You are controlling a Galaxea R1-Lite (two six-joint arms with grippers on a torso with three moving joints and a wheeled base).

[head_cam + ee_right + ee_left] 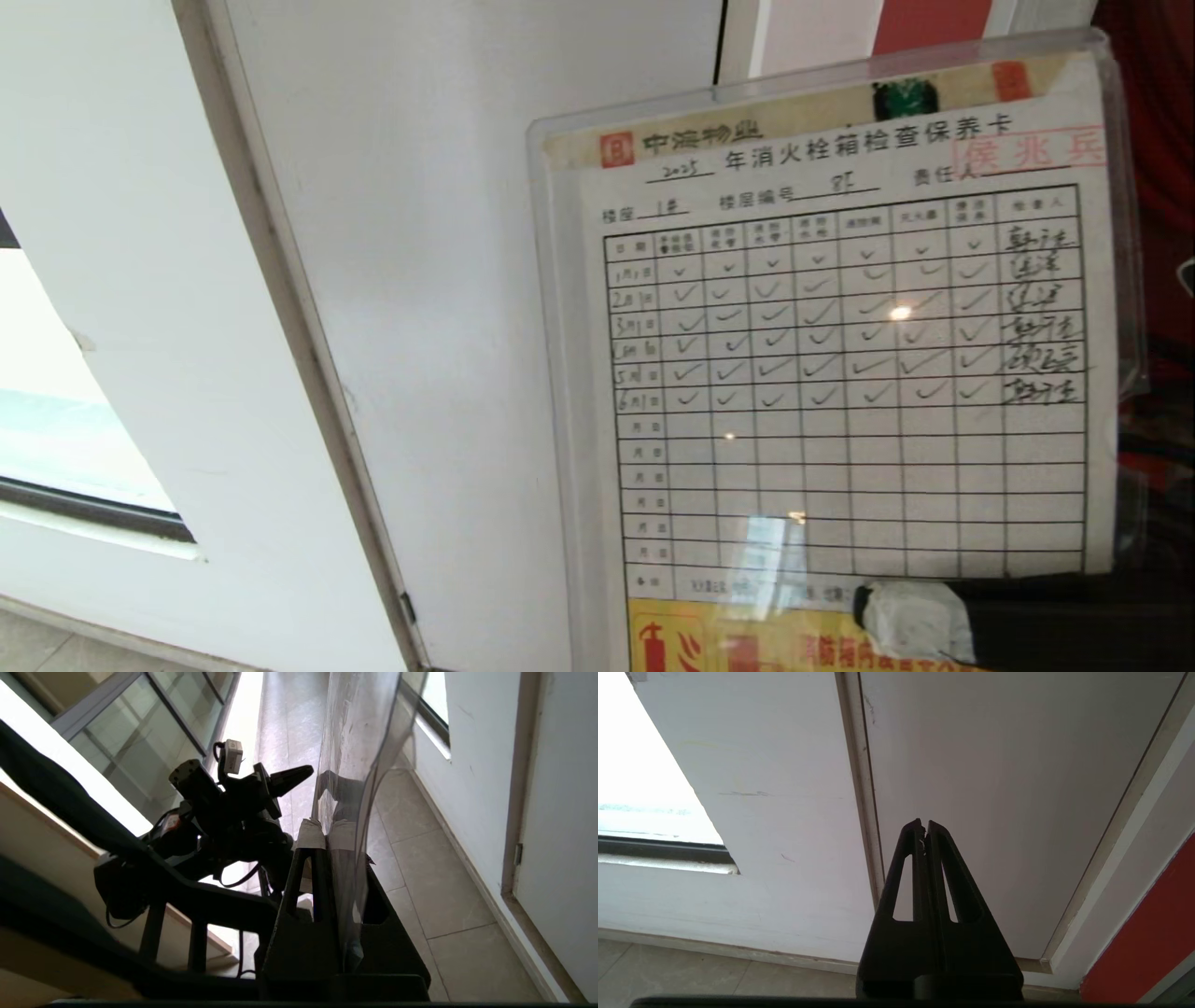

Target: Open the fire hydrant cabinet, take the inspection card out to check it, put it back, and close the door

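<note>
Here, white wall panel fills left and centre of head view, window at far left edge. Inspection card in clear plastic sleeve, upright, occupies right half of frame, grid table with check marks facing camera. Red cabinet interior shows behind card at right edge. Right gripper at lower right, taped fingertips clenched on lower part of card's right side; card rises straight above it. Left gripper parked facing white panel, fingers pressed together, holding nothing.
</note>
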